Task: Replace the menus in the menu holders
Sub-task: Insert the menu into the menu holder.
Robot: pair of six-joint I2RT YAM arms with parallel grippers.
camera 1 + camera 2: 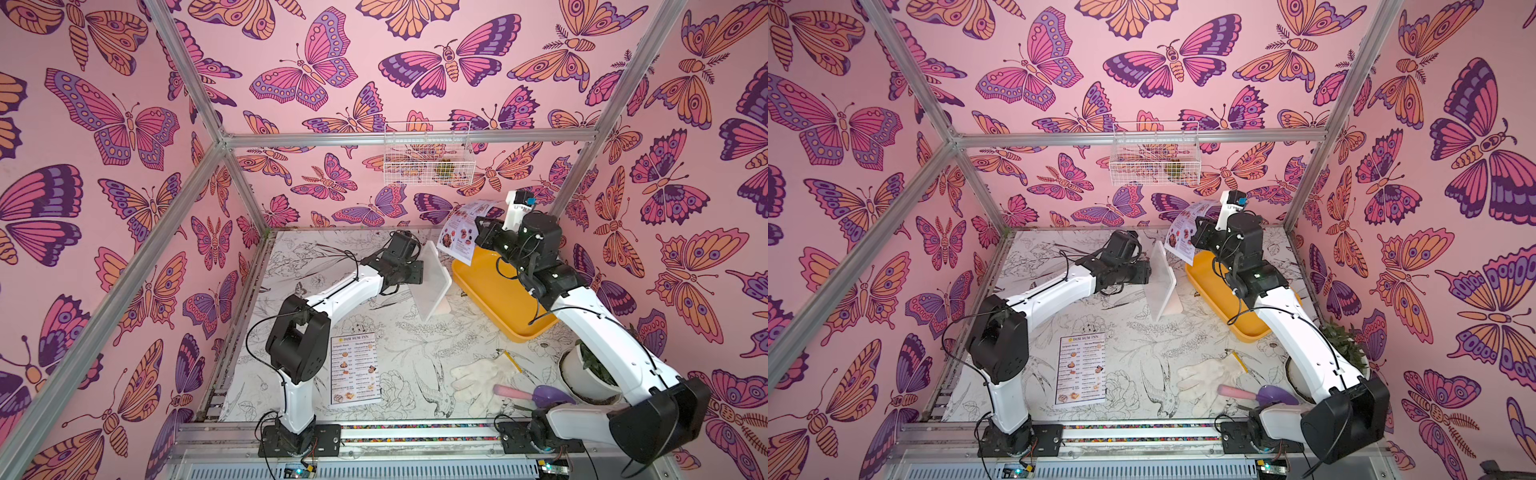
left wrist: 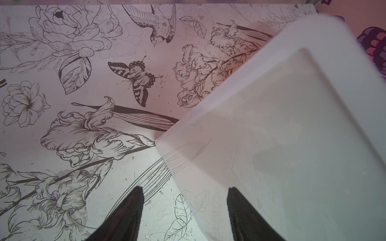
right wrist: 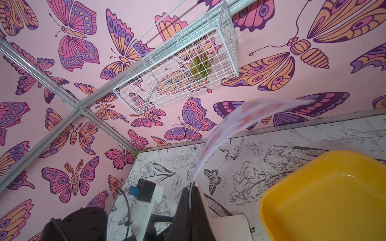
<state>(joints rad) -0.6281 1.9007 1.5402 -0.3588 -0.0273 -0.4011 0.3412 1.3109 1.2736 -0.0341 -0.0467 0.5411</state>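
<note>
Your right claw (image 3: 191, 187) pinches the SPECIAL MENU sheet (image 1: 457, 232), raised at 1 o'clock from the menu holder (image 1: 432, 282). Your left claw (image 2: 184, 188) is spread about the holder's edge. The DIM SUM INN menu (image 1: 354, 368) lies flat at 7 o'clock.

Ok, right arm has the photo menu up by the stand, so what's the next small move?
Probably close the left tool on the menu holder: its jaws straddle the panel's edge but stand open, and the holder looks empty. The right tool pinches the SPECIAL MENU aloft beside it, so steadying first seems wise.
</note>
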